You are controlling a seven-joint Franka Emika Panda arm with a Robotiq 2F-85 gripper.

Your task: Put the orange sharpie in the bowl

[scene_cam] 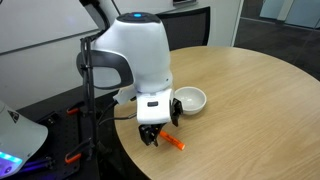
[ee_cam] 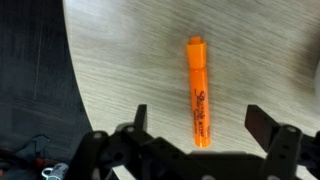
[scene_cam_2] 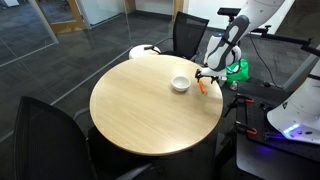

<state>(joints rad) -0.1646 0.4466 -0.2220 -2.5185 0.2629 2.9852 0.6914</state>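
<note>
Orange sharpie lies near the table edge, beneath the spread hand.

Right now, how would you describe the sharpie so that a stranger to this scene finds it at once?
Find the round wooden table; near its edge by the robot stands a white bowl. Beside the bowl, closer to the edge, the sharpie lies flat by the open gripper. It is the only bright orange stick on the table.

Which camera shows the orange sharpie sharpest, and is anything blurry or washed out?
Wrist view: the orange sharpie is large and fairly sharp, the dark fingers lose detail. Both exterior views: it is only a small soft orange smear, and the white bowl shows little shading.
</note>
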